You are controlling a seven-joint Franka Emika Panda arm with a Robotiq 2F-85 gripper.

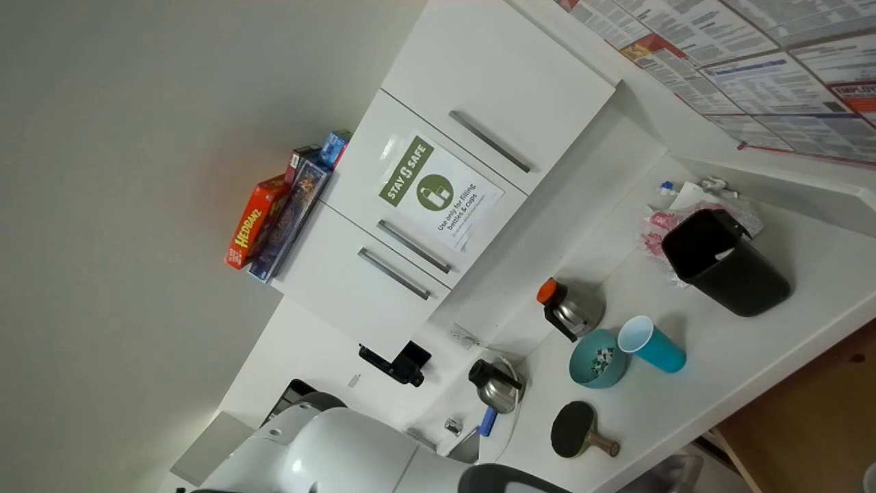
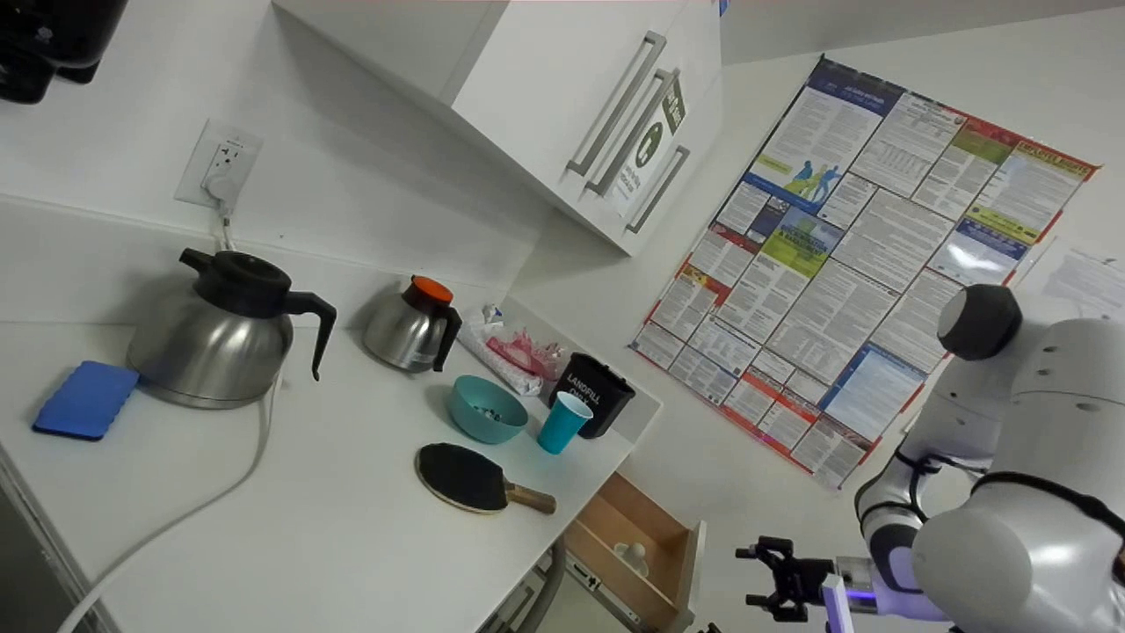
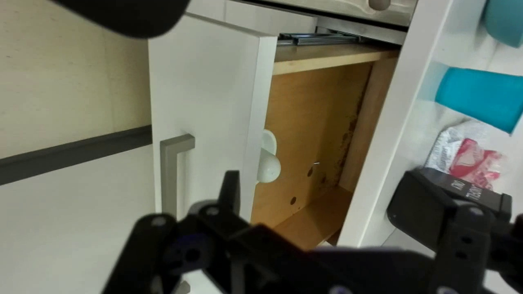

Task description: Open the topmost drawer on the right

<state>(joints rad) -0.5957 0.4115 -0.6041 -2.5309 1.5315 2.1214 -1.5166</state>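
The top drawer stands pulled out from under the counter. Its white front panel with a grey bar handle shows in the wrist view. The drawer's wooden inside shows in both exterior views. A white rounded object lies in it, partly hidden by the front panel. My gripper is open and empty, its fingers spread wide. In an exterior view it is in the air beyond the drawer front, apart from it. In the wrist view the fingers spread across the drawer front and counter edge, not around the handle.
The white counter above the drawer holds a blue cup, teal bowl, black bin, paddle and two metal pots. White cabinets hang above. A postered wall is behind the arm.
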